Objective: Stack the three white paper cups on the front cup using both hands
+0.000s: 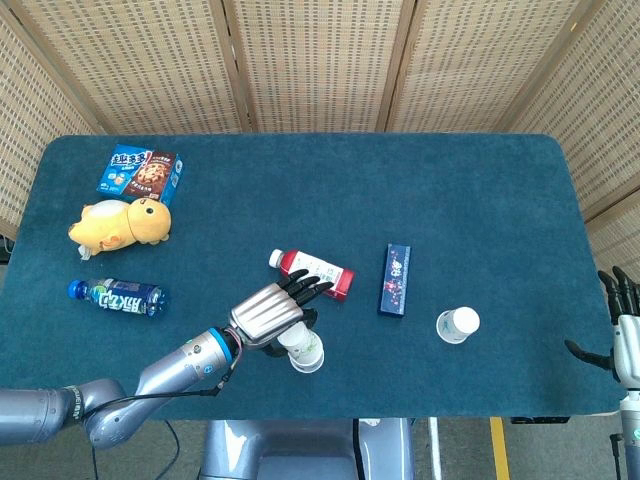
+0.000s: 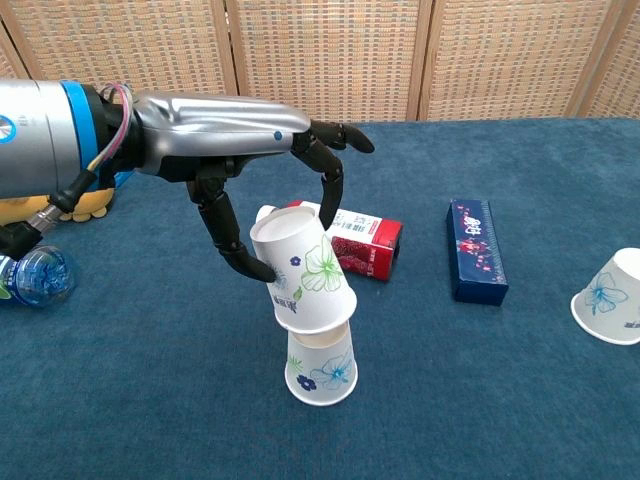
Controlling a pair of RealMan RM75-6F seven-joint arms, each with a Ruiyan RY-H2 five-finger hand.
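- The left hand pinches a white paper cup between thumb and fingers, upside down and tilted, its rim just over the top of the front cup, which stands mouth-down near the table's front edge.
- Because the held cup is tilted, its rim may catch on one side of the front cup's base instead of sliding down over it; a release at this angle would probably leave it skewed or let it fall off.
- The front cup is light and unsupported. Sideways pressure from the carried cup could push it along the blue table or tip it over.
- The lying juice bottle sits just behind the hand, so fingers that spread backward could nudge it.
- A hard squeeze could dent the thin paper wall and make nesting stick.
- The third cup stands well apart on the robot's right, beyond the dark blue box. The right hand waits at the table's right edge, fingers apart and holding nothing, and has a long reach before it can share the work.
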